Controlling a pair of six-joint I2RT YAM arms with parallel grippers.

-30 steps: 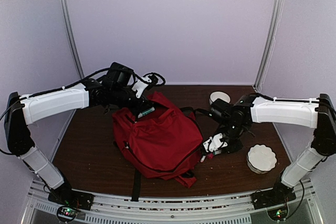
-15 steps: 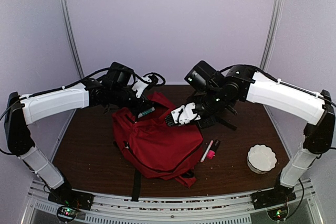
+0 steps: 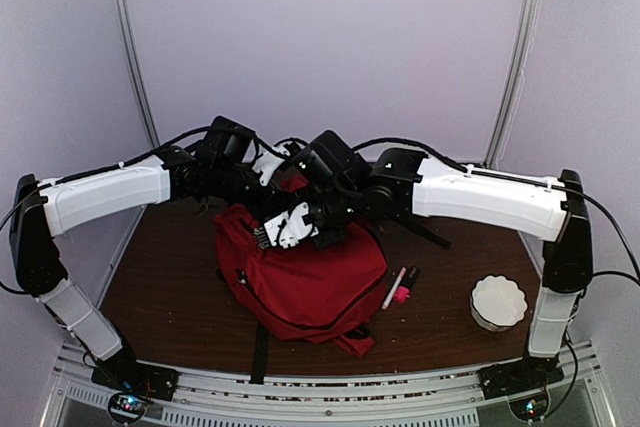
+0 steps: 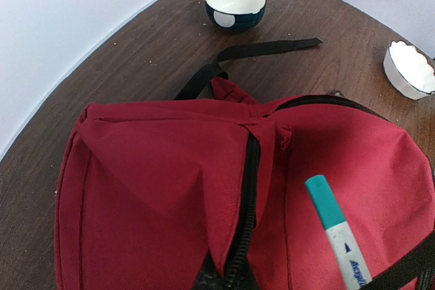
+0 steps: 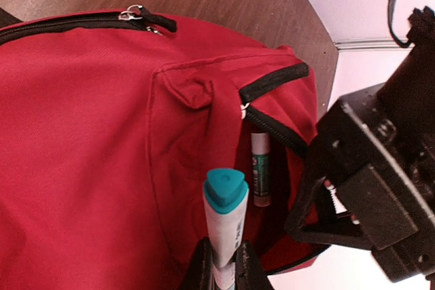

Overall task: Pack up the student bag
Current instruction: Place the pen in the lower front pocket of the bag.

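Two arms share one job. Nearest, the student bag [image 3: 320,277] lies mid-desk [image 3: 170,287]. Above it, the right end effector [image 5: 221,263], nearly closed, grips a teal-capped marker [image 5: 224,215] aimed at the pocket mouth [image 5: 272,168]. Beyond, the left end effector [image 5: 306,215], fully closed, pinches the bag's rim, apparently to hold that pocket agape.

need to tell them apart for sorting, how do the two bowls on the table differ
Colour: the dark-sided bowl is dark blue outside and white inside; the scalloped bowl is white throughout. Rim: the dark-sided bowl's is smooth and round, the scalloped bowl's is wavy. Both stand upright and empty on the table, to the right of the student bag.
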